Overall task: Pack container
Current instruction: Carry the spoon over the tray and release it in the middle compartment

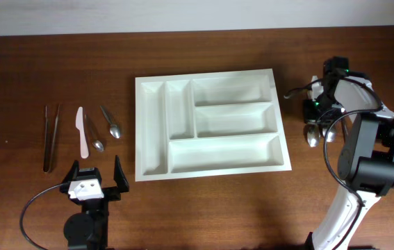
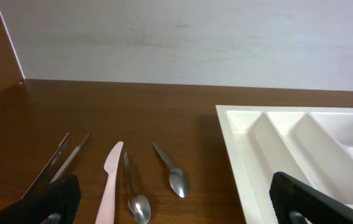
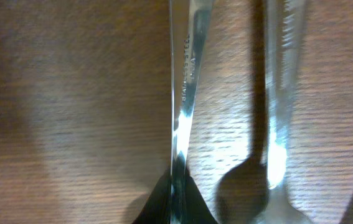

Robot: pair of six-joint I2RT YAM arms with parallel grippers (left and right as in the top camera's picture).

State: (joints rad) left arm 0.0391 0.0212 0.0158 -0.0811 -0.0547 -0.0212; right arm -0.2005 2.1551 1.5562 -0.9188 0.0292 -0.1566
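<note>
The white five-compartment container [image 1: 152, 132] lies mid-table with nothing in it; its left part also shows in the left wrist view [image 2: 244, 152]. My right gripper [image 1: 317, 105] is down at the table right of the container. In the right wrist view it [image 3: 176, 202] is shut on the thin handle of a metal utensil [image 3: 183, 87]. A second metal spoon [image 3: 278, 130] lies beside it on the wood. My left gripper [image 1: 96, 182] is open and empty, near the front edge below the left utensils; its two fingers frame the left wrist view [image 2: 179, 208].
Left of the container lie a pair of metal tongs [image 1: 51, 137], a white plastic knife [image 1: 81, 132] and two metal spoons [image 1: 94, 136] [image 1: 111, 122], all seen in the left wrist view too [image 2: 111, 180]. Two spoon bowls [image 1: 312, 133] show under the right arm.
</note>
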